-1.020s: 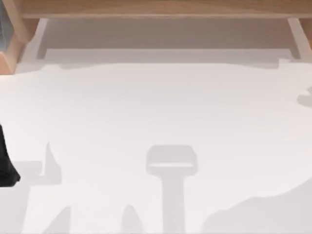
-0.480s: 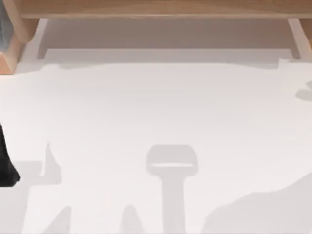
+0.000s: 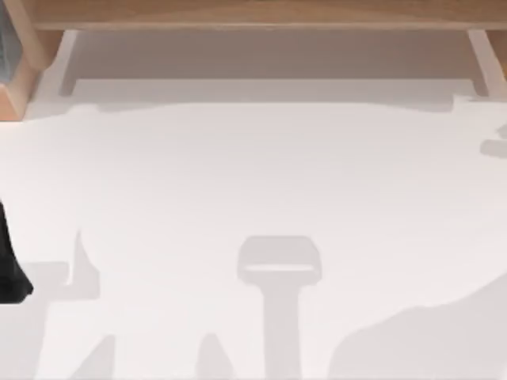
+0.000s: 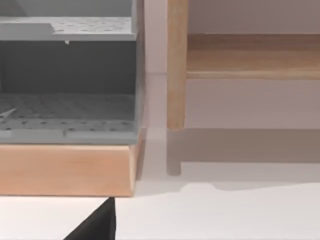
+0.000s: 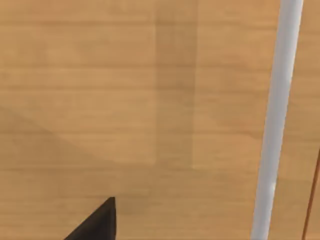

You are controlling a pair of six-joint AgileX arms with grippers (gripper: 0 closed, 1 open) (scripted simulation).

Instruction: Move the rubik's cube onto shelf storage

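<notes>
The rubik's cube is out of view. The shelf storage (image 3: 253,14) is a light-brown wooden board running along the far edge of the table, with upright supports at both ends. The left wrist view faces one wooden upright (image 4: 176,65) and the board (image 4: 250,55) beside it. A black part of my left gripper (image 4: 97,225) shows low in that view, and my left arm (image 3: 9,269) sits at the table's left edge. In the right wrist view, a black part of my right gripper (image 5: 97,225) hangs close over a light-brown wooden surface (image 5: 125,100).
A grey perforated rack (image 4: 65,100) on a wooden base (image 4: 65,170) stands at the far left, next to the shelf's upright. A white bar (image 5: 275,120) crosses the wood in the right wrist view. The white table (image 3: 253,182) carries only shadows.
The small shadow at the table's right edge has crept toward the shelf, and the large shadow at the near right has shifted slightly. My left arm has not moved.
</notes>
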